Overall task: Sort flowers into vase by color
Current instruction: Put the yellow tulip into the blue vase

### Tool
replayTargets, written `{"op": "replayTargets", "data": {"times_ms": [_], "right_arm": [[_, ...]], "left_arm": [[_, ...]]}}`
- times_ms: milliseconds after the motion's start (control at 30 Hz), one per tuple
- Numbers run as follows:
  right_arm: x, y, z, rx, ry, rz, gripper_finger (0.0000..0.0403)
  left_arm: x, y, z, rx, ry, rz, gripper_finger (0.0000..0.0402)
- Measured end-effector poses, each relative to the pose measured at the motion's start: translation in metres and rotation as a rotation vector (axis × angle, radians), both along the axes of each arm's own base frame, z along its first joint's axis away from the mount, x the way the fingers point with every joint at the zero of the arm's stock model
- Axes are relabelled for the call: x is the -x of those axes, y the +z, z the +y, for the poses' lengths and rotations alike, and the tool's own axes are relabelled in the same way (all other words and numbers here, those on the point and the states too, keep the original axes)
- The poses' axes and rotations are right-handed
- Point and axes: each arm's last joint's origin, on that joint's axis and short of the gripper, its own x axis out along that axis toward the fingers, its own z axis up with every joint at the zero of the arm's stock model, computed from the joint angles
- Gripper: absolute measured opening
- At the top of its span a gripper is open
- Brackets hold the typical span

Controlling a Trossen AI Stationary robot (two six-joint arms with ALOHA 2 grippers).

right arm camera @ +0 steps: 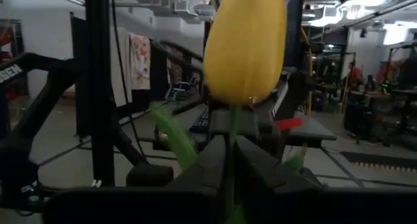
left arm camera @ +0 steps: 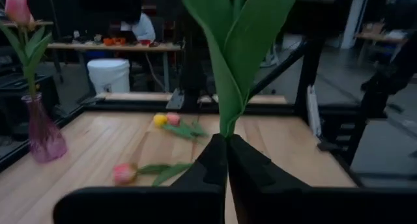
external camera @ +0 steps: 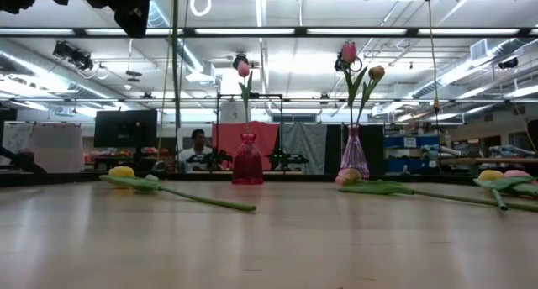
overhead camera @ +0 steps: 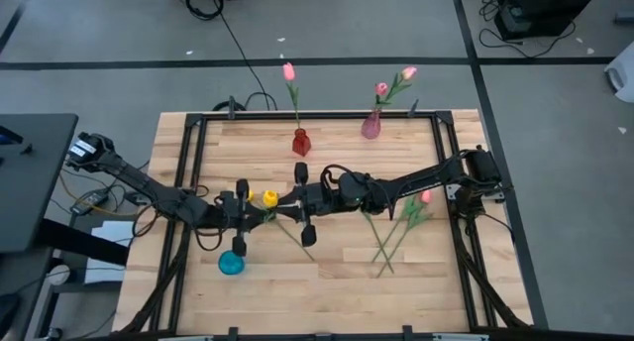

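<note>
Both grippers are shut on one yellow tulip (overhead camera: 268,197) above the table's middle. My left gripper (overhead camera: 255,204) (left arm camera: 227,152) comes in from the left and my right gripper (overhead camera: 283,200) (right arm camera: 231,152) from the right. The tulip's yellow head (right arm camera: 244,45) fills the right wrist view, and its green leaves (left arm camera: 228,48) fill the left wrist view. Another yellow tulip (external camera: 122,172) lies flat on the table below. A red vase (overhead camera: 300,142) holds one pink tulip. A pink vase (overhead camera: 371,125) holds two pink ones. A blue vase (overhead camera: 231,264) stands near the left gripper. My left gripper pinches the tulip's stem at the foot of its leaves (left arm camera: 227,129) between its two fingers, coming level from the table's left. The leaves rise above the fingers, and the flower is clear of the table. My right gripper pinches the same stem just under the yellow head (right arm camera: 232,120), coming level from the table's right. The head stands upright right above the fingers (right arm camera: 208,165).
Several loose tulips (overhead camera: 406,217), pink heads among them, lie on the table's right half under the right arm. A black frame (overhead camera: 317,114) runs round the table. A person (external camera: 198,146) sits in the room beyond the far edge. Bare wood shows along the near edge.
</note>
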Motion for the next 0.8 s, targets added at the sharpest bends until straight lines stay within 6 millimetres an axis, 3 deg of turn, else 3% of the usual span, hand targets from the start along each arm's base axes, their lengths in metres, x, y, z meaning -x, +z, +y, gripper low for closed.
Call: {"op": "replayTargets", "data": {"times_ms": [200,400,633,800], "right_arm": [[0.002,-0.001,0.001,-0.029,0.016,0.061,0.0105],[0.020,0.017,0.010,-0.024,0.042,0.133,0.0156],[0.028,0.016,0.033,-0.004,0.071,0.203,0.0178],[0.030,0.013,0.040,0.016,0.006,0.232,0.0175]], "left_arm": [[0.004,0.005,0.000,0.006,-0.025,-0.020,0.0004],[0.027,0.017,0.003,0.013,-0.090,-0.029,0.0003],[0.061,0.024,-0.001,0.097,-0.571,0.001,0.0002],[0.076,0.026,-0.001,0.115,-0.690,0.016,0.0002]]}}
